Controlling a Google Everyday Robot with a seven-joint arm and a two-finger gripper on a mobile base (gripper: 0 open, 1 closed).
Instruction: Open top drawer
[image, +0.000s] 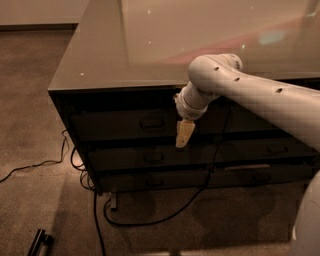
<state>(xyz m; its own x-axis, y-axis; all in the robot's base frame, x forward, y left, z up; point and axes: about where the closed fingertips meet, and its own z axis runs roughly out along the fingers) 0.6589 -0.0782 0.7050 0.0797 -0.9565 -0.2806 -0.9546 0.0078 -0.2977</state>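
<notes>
**Approach to the handle.** The top drawer (107, 125) sits shut directly under the tabletop (125, 55), its front flush with the slimmer drawer (120, 159) below. Its loop handle (152, 122) lies at the centre of the front. The end effector (184, 134) hangs tip-down in front of the cabinet, just beside the handle on the picture's right and slightly lower. It grips nothing, and how far open it is cannot be told. The arm (250, 92) reaches in from the right. To do the step well, the end effector likely needs to shift toward the handle, rise to its level and seat squarely on the loop before any pull. The pull should run straight out, square to the front, since an oblique tug may slip off.
</notes>
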